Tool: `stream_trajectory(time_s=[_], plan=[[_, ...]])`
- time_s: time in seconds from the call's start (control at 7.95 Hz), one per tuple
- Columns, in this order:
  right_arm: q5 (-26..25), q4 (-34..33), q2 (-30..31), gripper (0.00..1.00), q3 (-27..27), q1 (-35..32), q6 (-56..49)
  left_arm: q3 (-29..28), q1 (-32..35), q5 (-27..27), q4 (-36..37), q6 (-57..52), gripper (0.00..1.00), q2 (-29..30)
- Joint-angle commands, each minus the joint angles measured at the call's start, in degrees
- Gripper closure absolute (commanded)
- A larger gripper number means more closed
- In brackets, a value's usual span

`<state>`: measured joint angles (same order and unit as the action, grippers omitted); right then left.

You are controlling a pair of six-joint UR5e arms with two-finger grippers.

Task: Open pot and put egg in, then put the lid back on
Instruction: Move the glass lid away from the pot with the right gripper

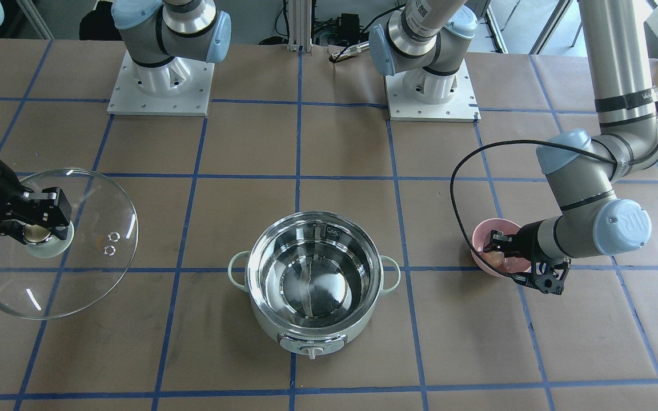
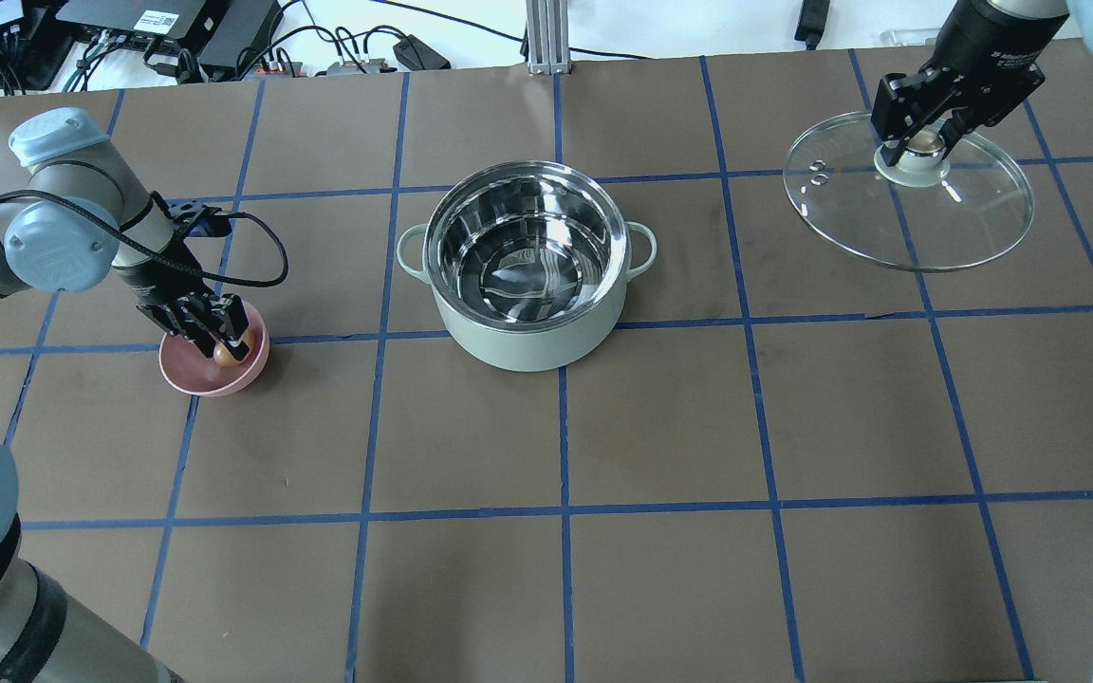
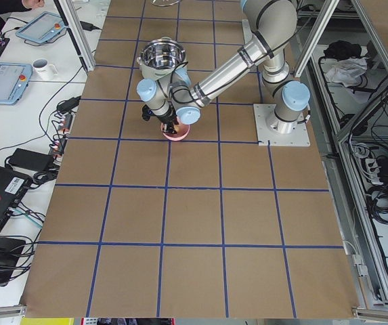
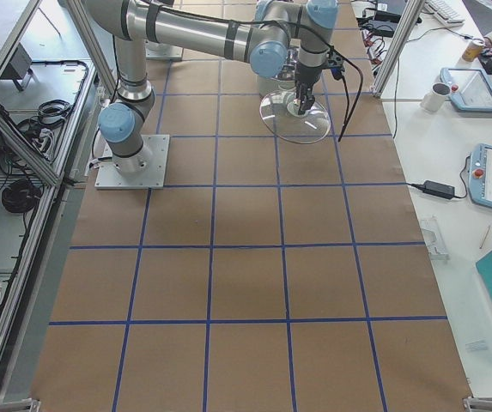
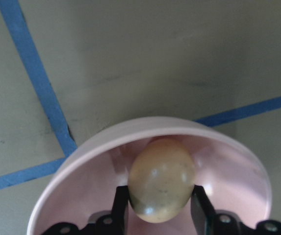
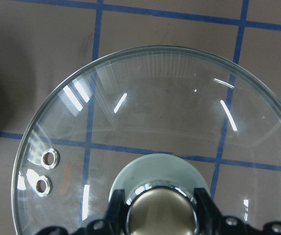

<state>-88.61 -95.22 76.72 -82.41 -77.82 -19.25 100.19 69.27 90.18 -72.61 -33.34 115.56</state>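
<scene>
Now | left gripper (image 5: 161, 208) clamps egg (image 5: 162, 176) in pink bowl (image 5: 243, 176) | right gripper (image 6: 161, 208) grips lid (image 6: 155, 107) knob (pot (image 2: 527, 343) uncovered)

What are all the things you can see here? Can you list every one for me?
pot: one, pale mint green with a shiny inside, middle of the table, open and empty.
lid: one, clear glass with a tan knob, on the robot's right side.
bowl: one, pink, on the robot's left side.
egg: one, tan, inside the bowl.
table: one, brown with blue tape lines.
left gripper: one, black, closed on the egg in the bowl.
right gripper: one, black, closed on the lid's knob.
</scene>
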Motion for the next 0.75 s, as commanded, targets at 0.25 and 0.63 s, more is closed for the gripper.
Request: stream_trajectory(time_s=[0.25, 0.63], plan=[[0.1, -0.1, 0.0, 1.00, -0.6, 0.6, -1.1, -0.3, 0.1, 0.5, -1.0, -0.3, 1.00, -3.0], [0.1, 0.0, 0.0, 1.00, -0.6, 0.7, -1.1, -0.7, 2.7, -5.1, -5.8, 0.4, 1.00, -11.6]])
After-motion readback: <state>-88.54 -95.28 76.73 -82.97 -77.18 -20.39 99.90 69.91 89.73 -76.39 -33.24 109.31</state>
